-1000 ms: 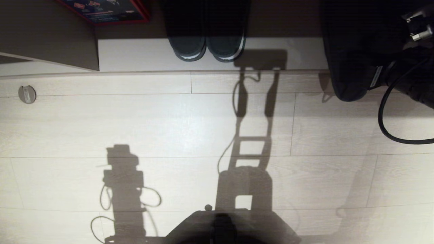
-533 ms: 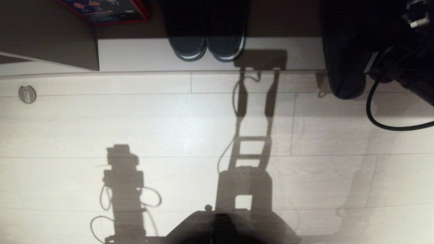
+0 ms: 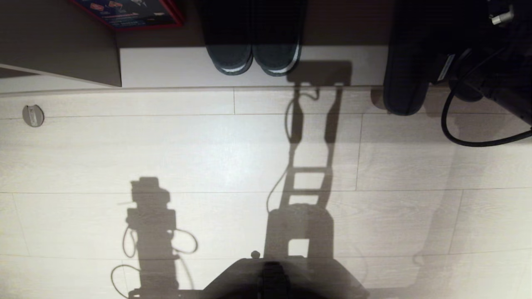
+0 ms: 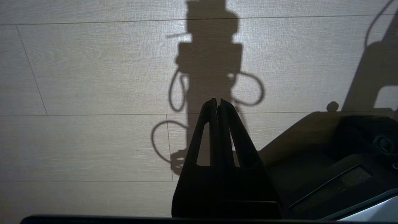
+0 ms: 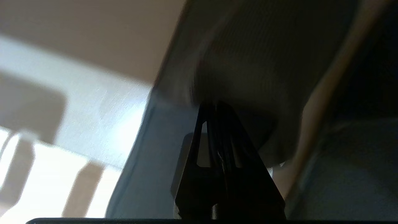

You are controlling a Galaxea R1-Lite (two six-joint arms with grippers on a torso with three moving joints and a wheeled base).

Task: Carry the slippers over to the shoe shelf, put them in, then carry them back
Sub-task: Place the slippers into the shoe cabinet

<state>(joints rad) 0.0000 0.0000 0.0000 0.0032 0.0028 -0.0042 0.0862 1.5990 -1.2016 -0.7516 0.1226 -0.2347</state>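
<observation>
The slate-grey slippers (image 3: 405,83) hang at the right of the head view, heel end over the front edge of the shoe shelf (image 3: 174,66). My right gripper (image 5: 214,104) is shut on the wide fabric band (image 5: 248,62) of a slipper, above its blue-grey insole (image 5: 155,155). In the head view the dark right arm (image 3: 490,74) covers the gripper itself. My left gripper (image 4: 217,100) is shut and holds nothing; it is parked over the floor beside the robot's base.
A darker pair with white-striped soles (image 3: 253,58) stands in the shelf's middle. A red-edged box (image 3: 129,12) lies further left, behind an upright panel (image 3: 62,41). A black cable (image 3: 469,137) loops below the right arm. A round floor fitting (image 3: 33,115) sits at the left.
The right arm has carried the slippers leftward and a little further in over the shelf's base board. The left arm and the camera have stayed still.
</observation>
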